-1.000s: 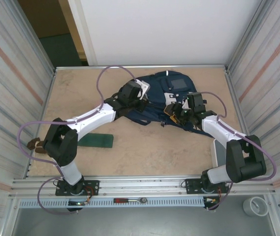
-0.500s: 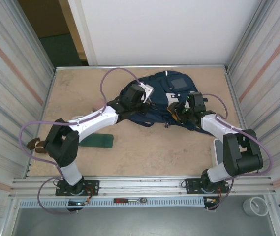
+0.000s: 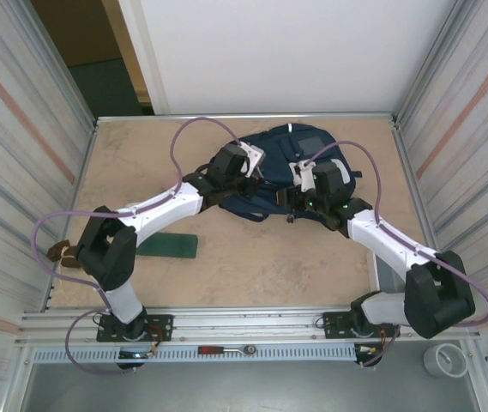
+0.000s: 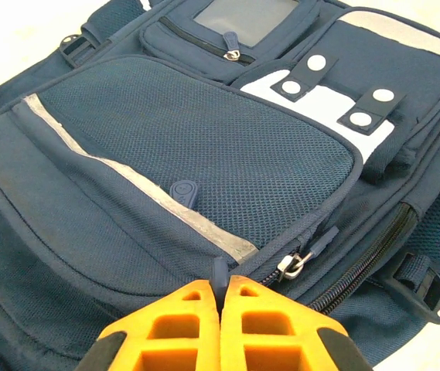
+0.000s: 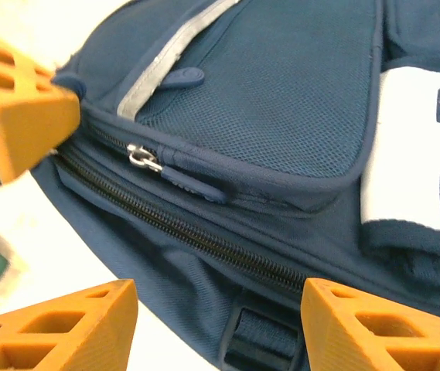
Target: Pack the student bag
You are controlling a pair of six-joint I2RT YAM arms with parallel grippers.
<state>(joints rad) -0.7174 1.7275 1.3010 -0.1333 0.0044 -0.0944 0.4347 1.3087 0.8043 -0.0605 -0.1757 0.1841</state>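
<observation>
The bag (image 3: pixel 278 146) lies flat at the far middle of the table (image 3: pixel 252 257), front pockets up, its white patch towards the right. Both arms reach over its near edge and hide that part from above. A purple cable (image 3: pixel 179 142) loops up from each wrist.

The left gripper (image 4: pixel 220 309) is pinched shut on a thin blue tab (image 4: pixel 218 270) at the rim of the mesh pocket, just left of a metal zip pull (image 4: pixel 291 266). The right gripper (image 5: pixel 216 309) hangs open, with nothing in it, over the bag's side and its long zip. The left one's orange finger sits just beside it.

A flat green piece (image 3: pixel 168 246) lies well apart from the bag, under the left arm. A red-handled tool (image 3: pixel 226 350) rests on the near rail, with a tape roll (image 3: pixel 445 360) off to the right.
</observation>
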